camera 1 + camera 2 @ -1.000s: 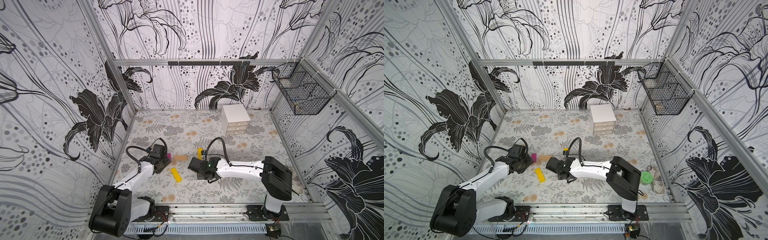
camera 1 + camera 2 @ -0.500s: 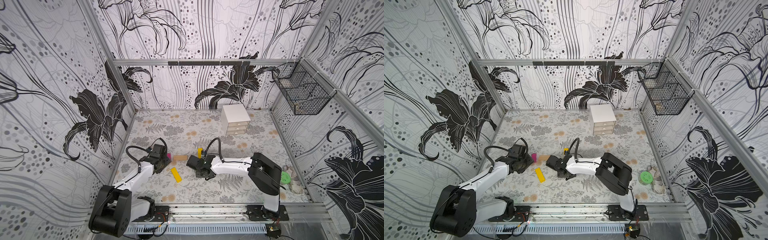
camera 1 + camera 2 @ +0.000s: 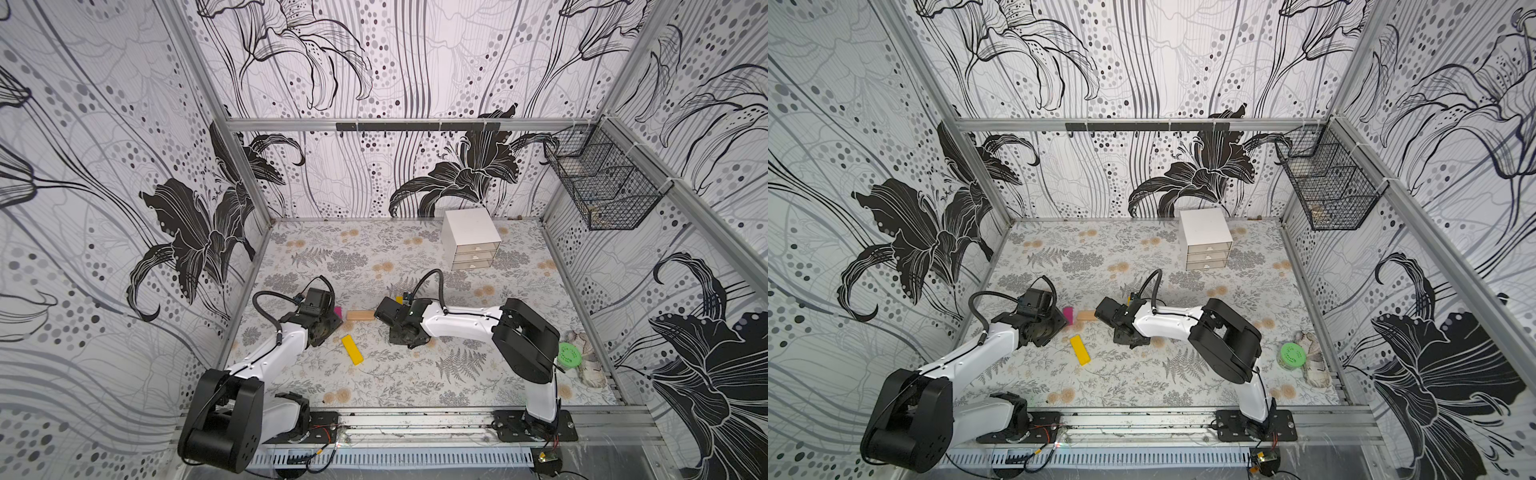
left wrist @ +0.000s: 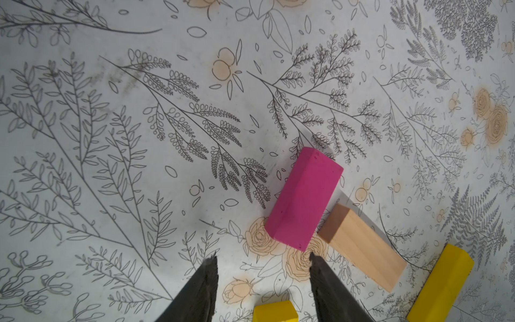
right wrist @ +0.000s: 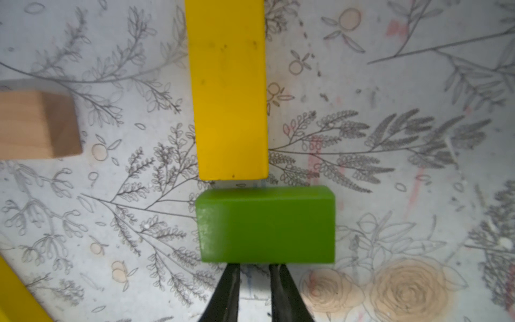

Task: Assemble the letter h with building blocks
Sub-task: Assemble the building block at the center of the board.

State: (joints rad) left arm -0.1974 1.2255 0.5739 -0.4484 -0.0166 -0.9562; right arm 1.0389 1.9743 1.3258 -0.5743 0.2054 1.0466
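Floral mat; right gripper (image 5: 254,271) low, fingertips nearly closed against green block (image 5: 266,224).

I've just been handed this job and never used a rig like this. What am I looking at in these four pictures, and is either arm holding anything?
Two white robot arms stand at the near edge of a flower-patterned table. Both top views look down on the whole scene; the other two pictures come from cameras on the arms' wrists.

On the table lie small blocks: a magenta block beside a tan wood block, a loose yellow block, and a green block close to the end of a second yellow block.

The left hand is open, just short of the magenta block, holding nothing. The right hand has its tips nearly together at the green block's edge; it seems to nudge the block rather than grip it.
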